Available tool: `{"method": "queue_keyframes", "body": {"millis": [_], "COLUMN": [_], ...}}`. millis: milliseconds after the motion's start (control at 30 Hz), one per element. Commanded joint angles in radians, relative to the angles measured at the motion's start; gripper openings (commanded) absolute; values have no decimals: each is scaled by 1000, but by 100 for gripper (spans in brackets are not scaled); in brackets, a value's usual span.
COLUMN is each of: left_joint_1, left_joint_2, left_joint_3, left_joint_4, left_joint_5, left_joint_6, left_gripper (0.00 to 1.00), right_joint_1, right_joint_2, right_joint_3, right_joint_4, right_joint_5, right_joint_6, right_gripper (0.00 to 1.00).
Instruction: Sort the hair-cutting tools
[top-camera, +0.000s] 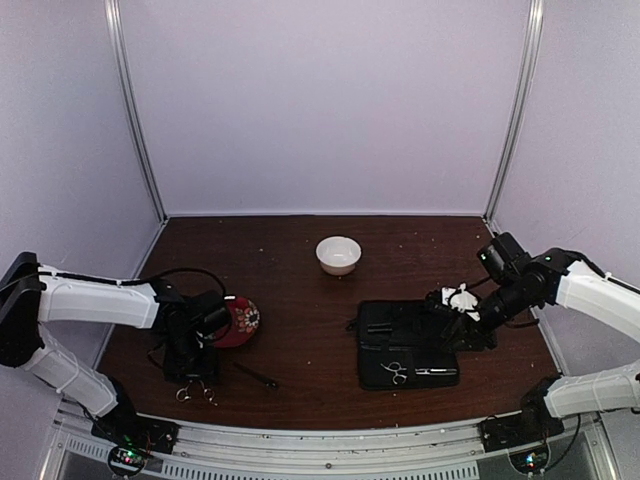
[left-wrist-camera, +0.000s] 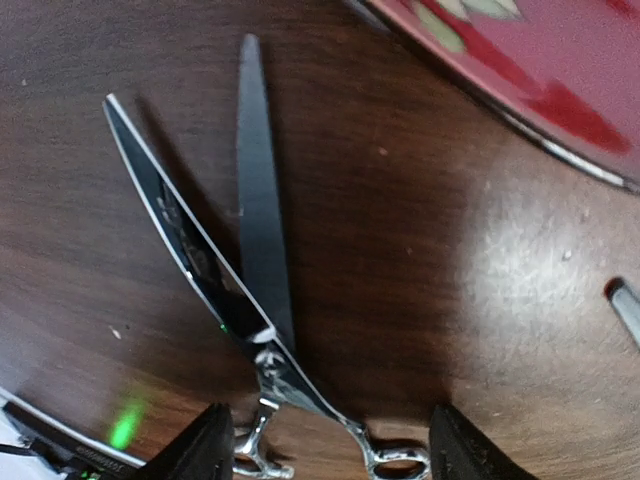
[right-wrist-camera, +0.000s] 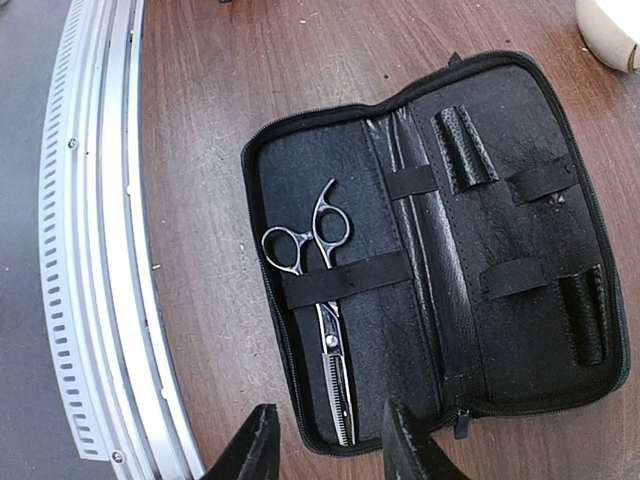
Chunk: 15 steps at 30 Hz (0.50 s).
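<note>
The longer silver scissors (left-wrist-camera: 235, 300) lie on the brown table with their blades spread. Their ring handles (top-camera: 195, 393) sit between the fingers of my left gripper (left-wrist-camera: 330, 455), which stands open with a gap on each side. In the top view the left gripper (top-camera: 192, 372) is low over them, beside the red plate (top-camera: 243, 322). A thin black stick tool (top-camera: 258, 376) lies just to the right. The smaller scissors (right-wrist-camera: 320, 290) are strapped under an elastic band in the open black case (right-wrist-camera: 520, 230). My right gripper (right-wrist-camera: 330, 445) hovers open over the case's right end, holding nothing.
A white bowl (top-camera: 338, 255) stands at the back middle of the table. The open case (top-camera: 385, 322) lies right of centre. A metal rail (right-wrist-camera: 95, 250) runs along the table's front edge. White walls close in the back and both sides.
</note>
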Motion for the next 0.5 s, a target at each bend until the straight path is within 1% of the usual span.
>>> {"method": "queue_keyframes", "body": {"millis": [0,233,333,367,400,467], "left_joint_1": [48,78,76,74,69,53], "left_joint_2": [-61,-32,-21,-30,-42,-65], "left_joint_3": [-61,-81,-86,-85,-85,-79], "left_joint_4": [160,208,230,239,245,251], "left_joint_5": [27,41,66,76,85,91], "left_joint_6": [-60,-53,-64,-71,-80,-106], "left_gripper": [68,64,54,48,44,40], "right_joint_1": [16,26,33,35,38,41], "right_joint_2": [-6,8,12,14,15,15], "right_joint_3": [-13,-13,-15,-16,-15,-17], "right_joint_4": [11,17,21,22,23,25], "right_joint_5": [8,25,35,38,40,43], "right_joint_6": [12,20,23,24,25,28], "right_gripper": [36,36,36,36,36,36]}}
